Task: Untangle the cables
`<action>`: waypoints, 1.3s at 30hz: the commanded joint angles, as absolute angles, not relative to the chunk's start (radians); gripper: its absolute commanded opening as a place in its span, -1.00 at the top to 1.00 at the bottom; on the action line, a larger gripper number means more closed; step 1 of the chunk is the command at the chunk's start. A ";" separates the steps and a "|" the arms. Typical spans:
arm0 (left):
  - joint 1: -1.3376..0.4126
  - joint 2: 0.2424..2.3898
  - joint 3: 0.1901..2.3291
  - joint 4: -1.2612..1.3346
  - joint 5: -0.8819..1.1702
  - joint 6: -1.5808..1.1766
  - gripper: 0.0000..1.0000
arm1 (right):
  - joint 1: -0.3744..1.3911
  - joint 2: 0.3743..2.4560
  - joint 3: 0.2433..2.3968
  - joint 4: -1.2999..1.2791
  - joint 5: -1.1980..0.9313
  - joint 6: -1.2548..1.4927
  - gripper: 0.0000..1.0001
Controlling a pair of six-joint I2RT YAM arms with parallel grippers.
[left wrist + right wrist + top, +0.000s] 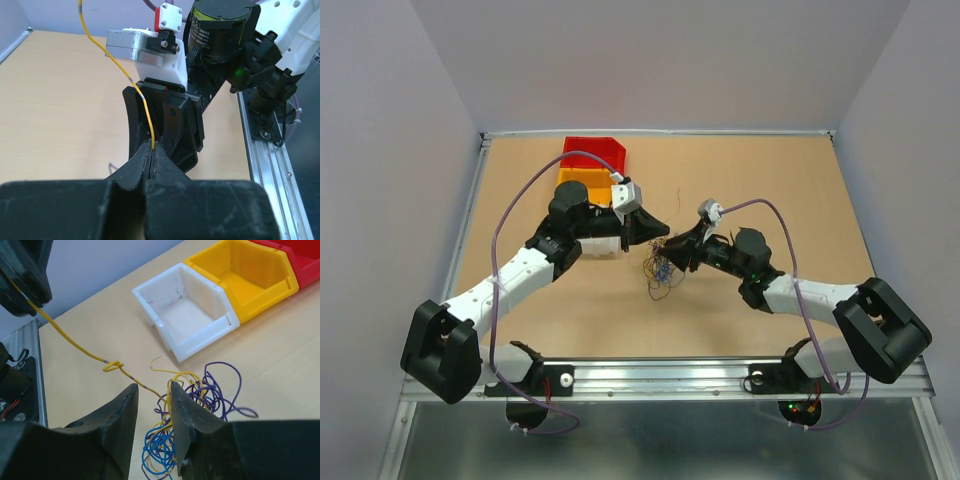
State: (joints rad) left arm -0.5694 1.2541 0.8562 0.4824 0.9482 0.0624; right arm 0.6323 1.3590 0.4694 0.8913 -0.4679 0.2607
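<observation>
Tan table (780, 190), tangled cables (210, 390), bins (245, 280) (three)

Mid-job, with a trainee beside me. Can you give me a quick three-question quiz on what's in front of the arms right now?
1. True or false: the left gripper is shut on a yellow wire.
2. Which colour of bin sits nearest the clump of wires? A red, B yellow, C white.
3. Fill in: the right gripper is at the clump with its jaws ____.
Key: 1 true; 2 C, the white bin; 3 apart.
</observation>
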 commanded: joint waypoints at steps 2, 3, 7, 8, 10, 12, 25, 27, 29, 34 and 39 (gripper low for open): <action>-0.569 1.239 0.865 0.541 1.015 0.055 1.00 | 0.652 1.324 0.506 0.962 -0.449 0.236 0.31; -0.569 1.236 0.865 0.541 1.019 0.054 1.00 | 0.650 1.327 0.508 0.960 -0.443 0.236 0.41; -0.572 1.215 0.877 0.541 1.009 0.037 1.00 | 0.652 1.371 0.521 0.960 -0.434 0.238 0.41; -0.575 1.198 0.885 0.541 0.999 0.031 1.00 | 0.653 1.409 0.538 0.960 -0.439 0.242 0.33; -0.590 1.178 0.897 0.541 0.982 0.032 1.00 | 0.661 1.454 0.554 0.960 -0.446 0.245 0.21; -0.601 1.167 0.910 0.541 0.966 0.032 1.00 | 0.666 1.466 0.563 0.960 -0.442 0.242 0.42; -0.604 1.151 1.955 0.035 0.204 0.170 1.00 | 0.669 1.793 0.684 0.930 -0.319 0.497 0.65; -0.604 1.138 2.034 0.064 0.083 0.150 1.00 | 0.669 1.789 0.680 0.924 -0.298 0.523 0.73; -0.604 1.128 2.042 0.132 -0.059 0.147 1.00 | 0.667 1.752 0.669 0.910 -0.259 0.532 0.84; -0.603 1.126 2.025 0.321 -0.545 0.173 1.00 | 0.631 1.658 0.652 0.705 0.043 0.574 0.98; -0.594 1.085 1.990 0.611 -0.799 0.470 1.00 | 0.438 1.577 0.649 0.447 0.270 0.728 0.79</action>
